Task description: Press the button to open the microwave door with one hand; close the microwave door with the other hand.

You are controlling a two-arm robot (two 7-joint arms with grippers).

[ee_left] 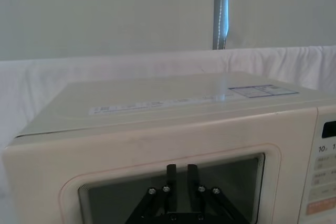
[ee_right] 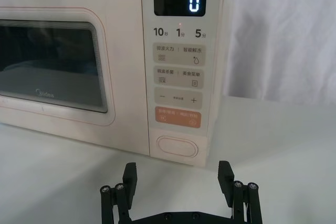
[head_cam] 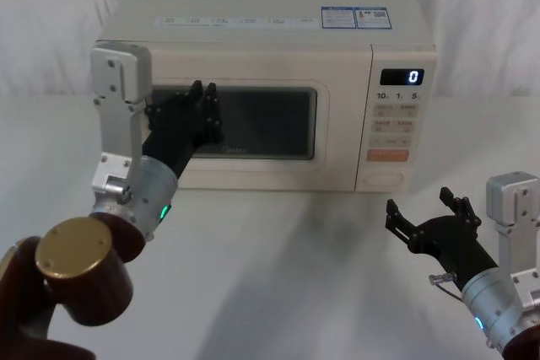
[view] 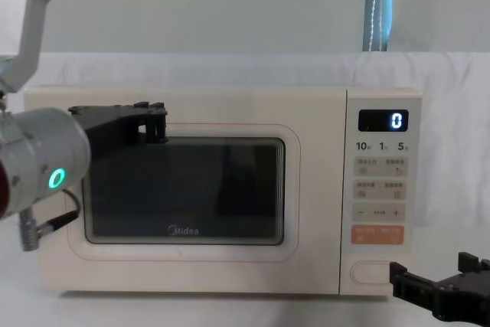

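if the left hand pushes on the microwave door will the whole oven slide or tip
Probably not: the microwave is a wide, low box sitting flat on the table, so tipping looks unlikely. The left hand sits at the already shut microwave door, which should feel rigid.

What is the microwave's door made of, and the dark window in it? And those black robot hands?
The microwave door looks like smooth cream plastic with a soft, even sheen. Its window seems to be dark glass or clear plastic, since it faintly mirrors things. The left gripper at the door and the right gripper near the panel look like matte black metal or hard plastic, joined by small silver screws.
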